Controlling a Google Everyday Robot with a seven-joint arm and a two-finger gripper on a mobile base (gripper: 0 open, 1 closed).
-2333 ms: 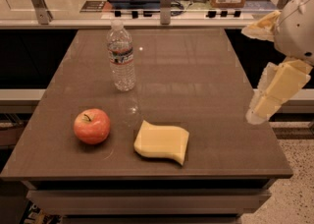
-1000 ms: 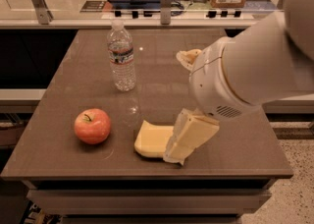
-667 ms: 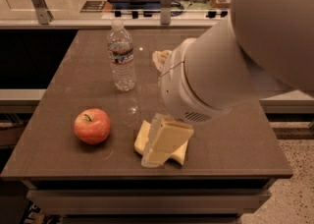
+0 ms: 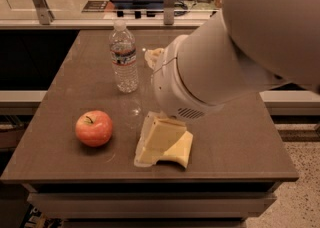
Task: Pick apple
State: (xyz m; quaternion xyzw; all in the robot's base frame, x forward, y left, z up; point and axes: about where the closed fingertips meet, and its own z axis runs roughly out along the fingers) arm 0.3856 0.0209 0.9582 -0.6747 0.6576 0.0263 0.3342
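Apple [image 4: 94, 128]: on the desk [image 4: 235, 137], 9 o'clock of the sponge [image 4: 182, 150], untouched.
End effector [image 4: 145, 108]: fingers [image 4: 159, 139] spread apart, 3 o'clock of apple, one over sponge.
Bottle [image 4: 124, 57]: upright, 1 o'clock of apple.

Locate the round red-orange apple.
Camera view: the apple sits left on the brown table, near the clear plastic bottle; the cream gripper hangs to its right.
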